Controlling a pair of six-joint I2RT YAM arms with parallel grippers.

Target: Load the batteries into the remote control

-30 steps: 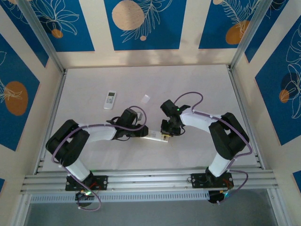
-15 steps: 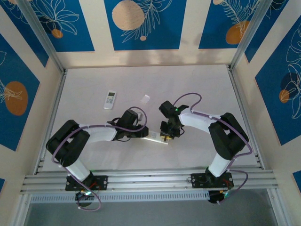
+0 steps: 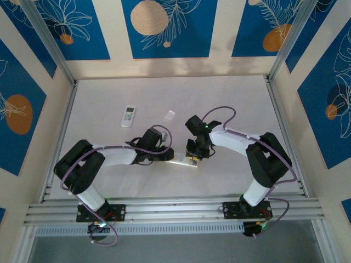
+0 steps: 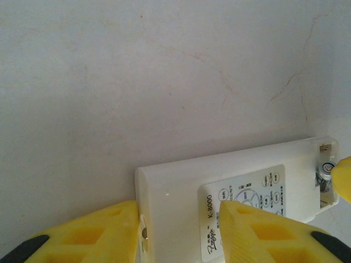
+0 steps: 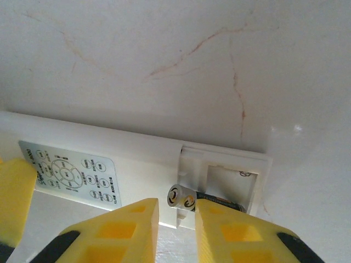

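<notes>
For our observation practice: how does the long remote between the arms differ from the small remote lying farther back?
The long remote is held in the left claw; the small remote lies free. The long one shows its back, battery bay open; the small one shows its buttons. Both are white.

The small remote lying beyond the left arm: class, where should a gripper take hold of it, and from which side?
Probably across its narrow width at mid-length, coming straight down from above: the small remote lies flat, with both long edges free.

The remote control (image 5: 137,153) is smooth white plastic, faintly glossy. The battery (image 5: 181,198) has a shiny metal end. The table (image 5: 164,44) is matt, with fine cracks.
</notes>
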